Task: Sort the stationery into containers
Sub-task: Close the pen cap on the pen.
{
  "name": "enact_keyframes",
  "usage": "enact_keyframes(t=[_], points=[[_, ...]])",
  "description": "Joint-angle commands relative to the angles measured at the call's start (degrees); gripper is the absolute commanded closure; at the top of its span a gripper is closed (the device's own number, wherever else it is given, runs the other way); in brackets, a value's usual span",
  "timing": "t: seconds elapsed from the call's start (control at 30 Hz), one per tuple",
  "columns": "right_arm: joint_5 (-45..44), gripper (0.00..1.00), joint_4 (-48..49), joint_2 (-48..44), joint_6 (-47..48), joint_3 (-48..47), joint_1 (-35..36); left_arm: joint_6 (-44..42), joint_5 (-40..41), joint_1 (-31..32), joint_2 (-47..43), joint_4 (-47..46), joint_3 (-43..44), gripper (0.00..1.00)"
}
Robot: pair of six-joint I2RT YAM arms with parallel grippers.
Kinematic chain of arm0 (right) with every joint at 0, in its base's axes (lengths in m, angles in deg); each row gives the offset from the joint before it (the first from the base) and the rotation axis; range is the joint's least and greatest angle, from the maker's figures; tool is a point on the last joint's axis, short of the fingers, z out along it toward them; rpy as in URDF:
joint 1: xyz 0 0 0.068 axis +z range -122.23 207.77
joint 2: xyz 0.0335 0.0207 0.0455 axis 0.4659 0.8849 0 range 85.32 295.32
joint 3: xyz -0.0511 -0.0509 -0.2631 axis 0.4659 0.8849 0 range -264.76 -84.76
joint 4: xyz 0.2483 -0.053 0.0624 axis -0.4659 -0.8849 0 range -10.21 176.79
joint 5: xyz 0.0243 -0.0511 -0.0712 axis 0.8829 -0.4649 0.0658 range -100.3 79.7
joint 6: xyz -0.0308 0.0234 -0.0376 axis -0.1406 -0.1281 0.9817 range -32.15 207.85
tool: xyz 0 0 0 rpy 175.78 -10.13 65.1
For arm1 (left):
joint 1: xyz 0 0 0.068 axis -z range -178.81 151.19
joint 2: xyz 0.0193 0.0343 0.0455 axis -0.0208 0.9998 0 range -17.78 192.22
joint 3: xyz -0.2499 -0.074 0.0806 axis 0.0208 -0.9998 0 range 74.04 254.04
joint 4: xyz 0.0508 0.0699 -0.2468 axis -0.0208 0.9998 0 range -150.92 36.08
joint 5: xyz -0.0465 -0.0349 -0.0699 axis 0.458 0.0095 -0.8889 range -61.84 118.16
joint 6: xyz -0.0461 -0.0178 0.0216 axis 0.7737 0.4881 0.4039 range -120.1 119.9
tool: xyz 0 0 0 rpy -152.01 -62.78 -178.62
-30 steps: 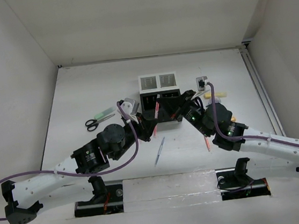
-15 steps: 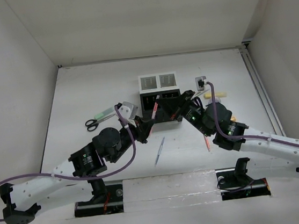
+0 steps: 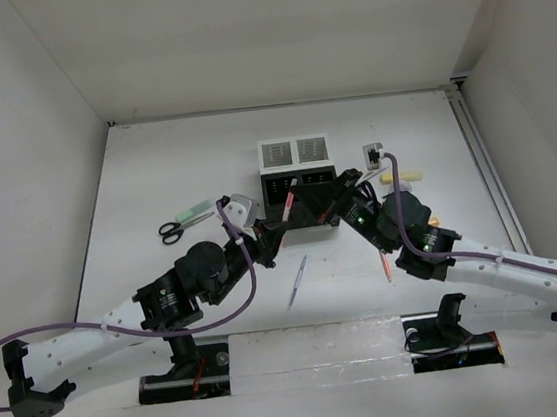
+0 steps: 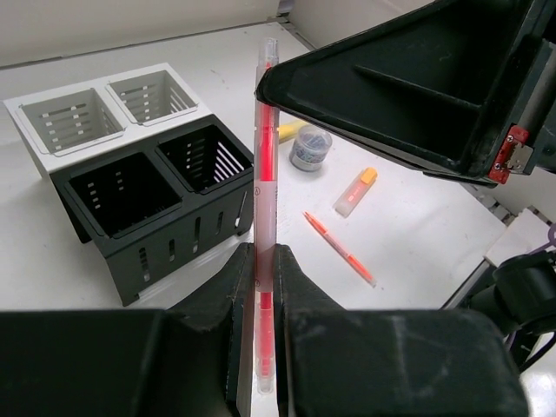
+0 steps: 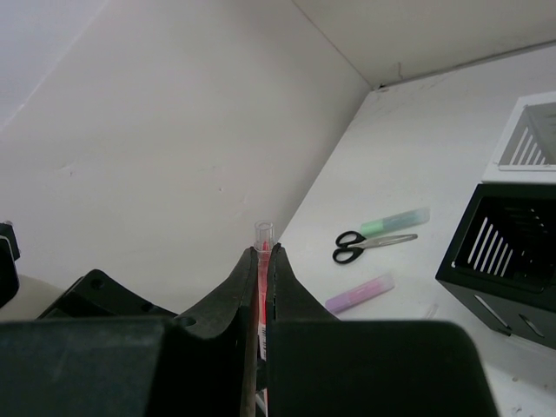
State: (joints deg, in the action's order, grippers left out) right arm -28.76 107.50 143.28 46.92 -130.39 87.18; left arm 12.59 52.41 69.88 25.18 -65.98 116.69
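Left pincer [image 4: 264, 261] with red pen [image 4: 263, 174] advanced over white, white-walled table [image 3: 154, 172].

Bins [image 3: 293, 152] centre, toward back — scissors [image 3: 170, 231] left of them, marker [image 3: 408, 176] right, loose pens [image 3: 298, 280] in front.

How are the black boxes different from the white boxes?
The black bins are dark, and in the left wrist view they stand nearer. The white bins are pale and sit right behind them. Both pairs are square with slotted walls, and they look empty from here.
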Motion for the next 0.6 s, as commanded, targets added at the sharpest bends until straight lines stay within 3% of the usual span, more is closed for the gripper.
enact_keyframes(t=[0.0, 0.57], points=[[8.87, 1.00, -5.15, 1.02, -0.82, 2.47, 1.23, -2.57, 5.46, -0.57, -1.21, -13.13, 2.35, 1.00], [10.55, 1.00, -3.48, 4.98, 0.94, 3.18, 1.84, -4.51, 8.00, -0.57, 0.72, -15.33, 4.54, 1.00]])
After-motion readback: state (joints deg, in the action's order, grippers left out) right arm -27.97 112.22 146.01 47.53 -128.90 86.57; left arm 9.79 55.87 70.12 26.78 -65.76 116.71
